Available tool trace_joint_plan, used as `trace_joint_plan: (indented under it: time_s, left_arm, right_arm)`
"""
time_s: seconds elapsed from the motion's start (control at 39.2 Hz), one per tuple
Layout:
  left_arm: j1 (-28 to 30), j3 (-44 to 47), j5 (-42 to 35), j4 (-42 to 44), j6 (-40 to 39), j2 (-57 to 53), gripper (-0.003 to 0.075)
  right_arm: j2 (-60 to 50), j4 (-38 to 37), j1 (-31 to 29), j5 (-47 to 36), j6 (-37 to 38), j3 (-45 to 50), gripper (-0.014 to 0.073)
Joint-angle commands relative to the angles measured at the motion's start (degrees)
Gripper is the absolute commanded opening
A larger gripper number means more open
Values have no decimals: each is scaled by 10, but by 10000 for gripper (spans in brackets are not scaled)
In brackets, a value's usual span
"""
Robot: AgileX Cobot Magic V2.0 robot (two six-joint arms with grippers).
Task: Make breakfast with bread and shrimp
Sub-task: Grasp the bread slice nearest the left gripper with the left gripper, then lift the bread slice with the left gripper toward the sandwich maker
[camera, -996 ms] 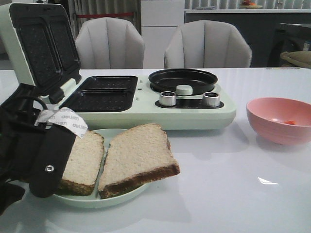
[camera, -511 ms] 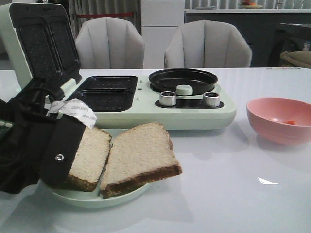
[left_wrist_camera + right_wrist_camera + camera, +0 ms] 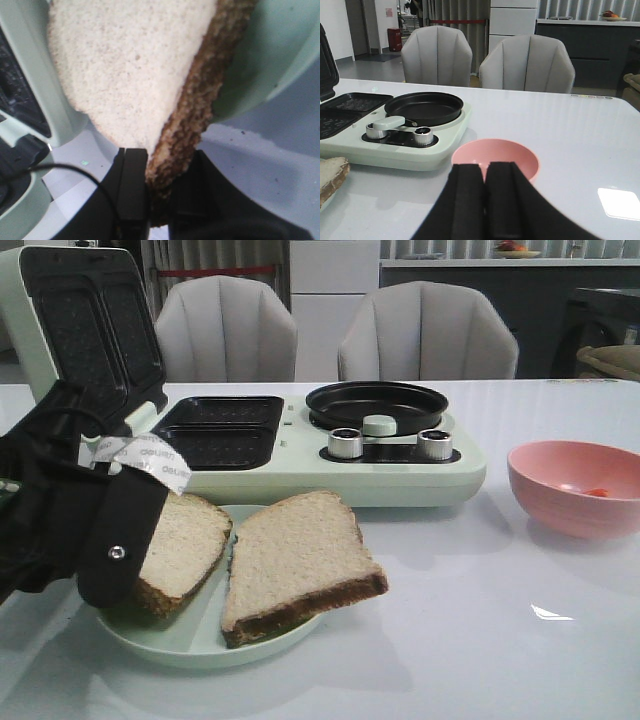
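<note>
The left gripper [image 3: 125, 570] reaches low over the plate [image 3: 190, 638], its jaws clamped on the crust corner of the left bread slice [image 3: 180, 545]. This slice is tilted, its held edge raised. The other slice [image 3: 295, 560] leans on the plate rim, pointing toward the pink bowl [image 3: 575, 485]. The right gripper [image 3: 485, 200] has its jaws together.

- Two bread slices [image 3: 295, 560] lie on a plate [image 3: 190, 640] at the worktop's [image 3: 480, 640] front left.
- The cooker [image 3: 300, 455] stands behind the plate.
- A bowl [image 3: 575, 485] sits to the right, holding shrimp [image 3: 597, 492].
</note>
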Motion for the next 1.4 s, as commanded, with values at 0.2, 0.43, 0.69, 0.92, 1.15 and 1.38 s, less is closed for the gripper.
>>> trace_joint_plan:
  time_s: [0.2,0.43,0.69,0.92,1.15,1.38]
  left_arm:
    - [-20,-14,35,4,-7,-70,114]
    - [-30,-14,44,1,-7,-111,113]
    - [-34,-31,56,-2,-7,-150,114]
    - [-34,-88,74,1,-7,-160,113]
    - [-17,-144,35,7,-7,-159,113]
    - [50,-213,0,12,-7,-121,114]
  right_arm:
    - [-12,0,-3,-44,-5,-9,134]
    - [-12,0,-3,-44,-5,-9,134]
    - [-12,0,-3,-44,-5,-9,134]
    - [-12,0,-3,-44,-5,-9,134]
    - [-12,0,-3,-44,-5,-9,134]
    - [-12,0,-3,-44,-5,-9,134]
